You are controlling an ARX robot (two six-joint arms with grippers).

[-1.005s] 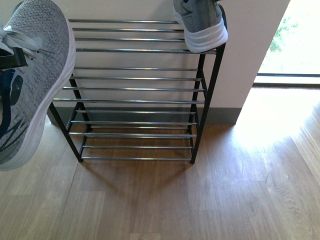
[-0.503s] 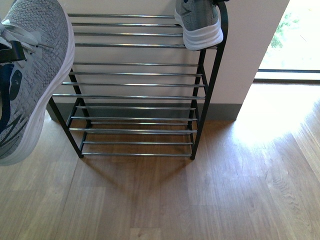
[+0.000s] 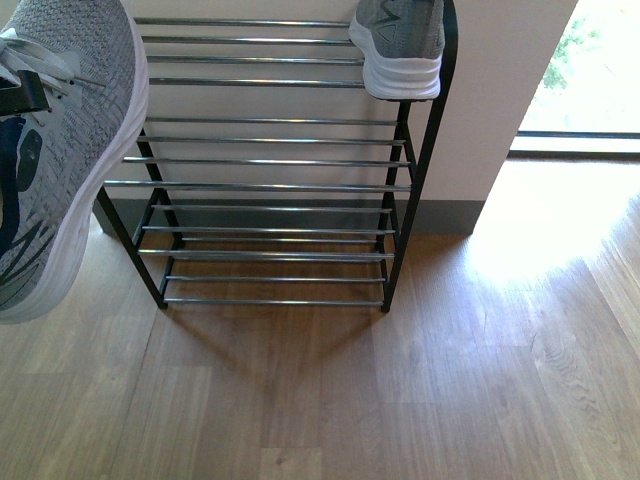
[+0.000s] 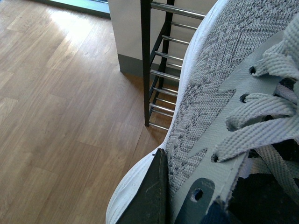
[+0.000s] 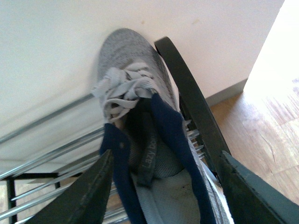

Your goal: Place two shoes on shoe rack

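Our right pincer [image 5: 166, 155] gapes around the placed shoe [image 3: 400, 50] at the shoe rack's [image 3: 415, 180] right end; our left pincer [image 4: 180, 205] grips the other shoe [image 3: 75, 150] left of it, which we should lay flat across the bars [image 3: 260, 82].

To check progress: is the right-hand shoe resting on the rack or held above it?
Resting: the shoe lies on top bars of the shoe rack; the right gripper stands open around it.

Left jaws pinch held shoe's side
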